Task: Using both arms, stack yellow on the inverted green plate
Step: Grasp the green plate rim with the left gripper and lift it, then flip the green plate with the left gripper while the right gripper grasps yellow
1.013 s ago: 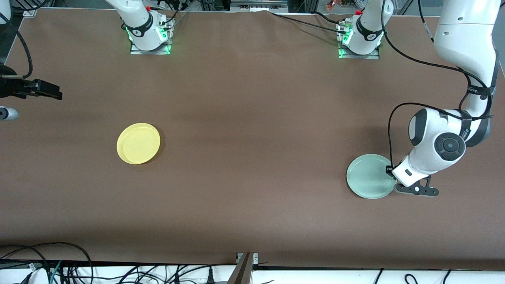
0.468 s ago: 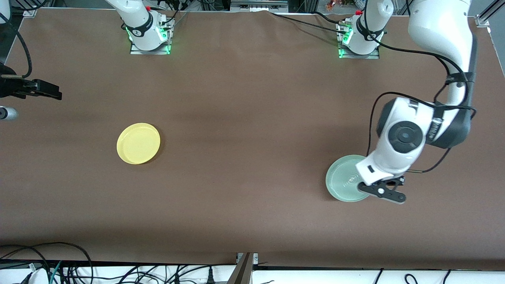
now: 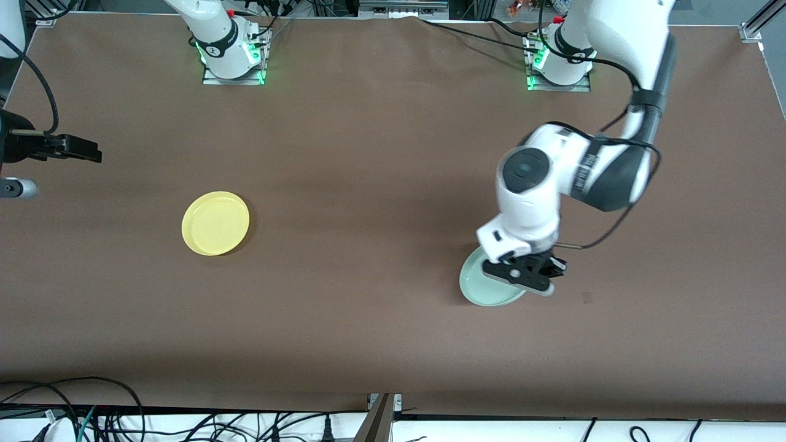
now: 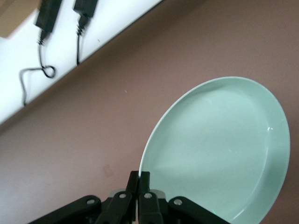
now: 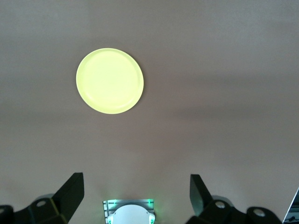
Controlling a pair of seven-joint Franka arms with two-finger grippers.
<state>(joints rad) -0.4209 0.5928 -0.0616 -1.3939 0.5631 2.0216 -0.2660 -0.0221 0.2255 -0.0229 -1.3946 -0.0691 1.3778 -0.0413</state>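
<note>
Right of frame centre, left gripper [image 3: 522, 277] pinches green plate [image 3: 482, 283] by its rim, tilted. Yellow [image 3: 215, 223] sits left on table [image 3: 381, 184]. Right gripper [image 5: 135, 191] waits, fingers wide.

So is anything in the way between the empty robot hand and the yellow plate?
Nothing visible. The right gripper hangs open over bare brown table, and the yellow plate lies alone. The left gripper is shut on the green plate, toward the left arm's end.
</note>
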